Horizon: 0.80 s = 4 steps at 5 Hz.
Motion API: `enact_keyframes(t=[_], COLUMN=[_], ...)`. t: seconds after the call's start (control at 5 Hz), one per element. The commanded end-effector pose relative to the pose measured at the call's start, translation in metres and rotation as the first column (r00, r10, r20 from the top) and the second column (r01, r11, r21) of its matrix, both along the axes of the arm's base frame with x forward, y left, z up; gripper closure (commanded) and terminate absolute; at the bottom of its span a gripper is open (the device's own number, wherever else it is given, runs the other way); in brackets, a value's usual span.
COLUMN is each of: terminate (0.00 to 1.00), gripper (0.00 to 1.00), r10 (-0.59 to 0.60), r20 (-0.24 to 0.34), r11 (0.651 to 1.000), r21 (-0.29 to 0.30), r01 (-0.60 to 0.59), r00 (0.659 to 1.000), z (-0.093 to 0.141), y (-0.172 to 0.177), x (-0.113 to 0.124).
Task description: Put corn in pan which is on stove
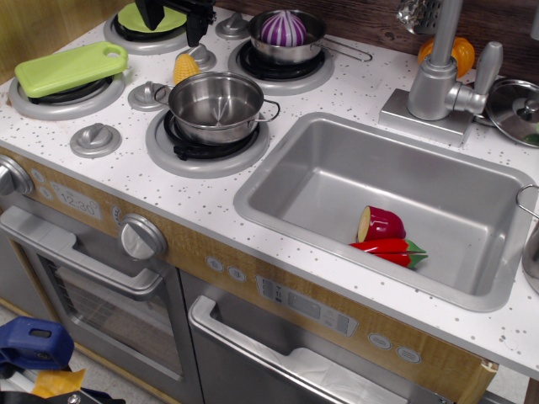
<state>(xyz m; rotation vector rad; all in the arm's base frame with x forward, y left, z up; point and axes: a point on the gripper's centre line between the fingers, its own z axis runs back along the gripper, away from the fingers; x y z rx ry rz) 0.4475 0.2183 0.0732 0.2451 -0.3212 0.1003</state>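
Note:
The yellow corn (185, 67) lies on the white speckled stove (126, 168), between the burners and just behind the empty steel pot (218, 105), which sits on the front right burner. A smaller pan (287, 35) on the back right burner holds a purple toy onion. My black gripper (175, 23) is at the top edge, over a lime green disc (147, 20) on the back left burner, a little behind the corn. Its two fingers stand apart with nothing between them; its upper part is cut off by the frame.
A green cutting board (71, 67) covers the front left burner. The grey sink (278, 181) on the right holds a red pepper (387, 250) and a cut red piece (381, 223). A faucet (438, 80), an orange toy fruit (460, 54) and a steel lid (515, 105) stand behind it.

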Motion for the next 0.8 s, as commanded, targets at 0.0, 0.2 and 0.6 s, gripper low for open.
enact_keyframes(t=[0.0, 0.2, 0.6], terminate=[0.00, 0.00, 0.00], gripper=[0.00, 0.00, 0.00], r10=[0.000, -0.019, -0.018], r20=[0.000, 0.025, 0.040], r11=[1.000, 0.999, 0.996], r21=[0.000, -0.026, -0.083], r01=[0.000, 0.020, 0.022], r00=[1.000, 1.000, 0.999], z=[0.000, -0.015, -0.029], y=[0.000, 0.006, 0.010], x=[0.000, 0.003, 0.006])
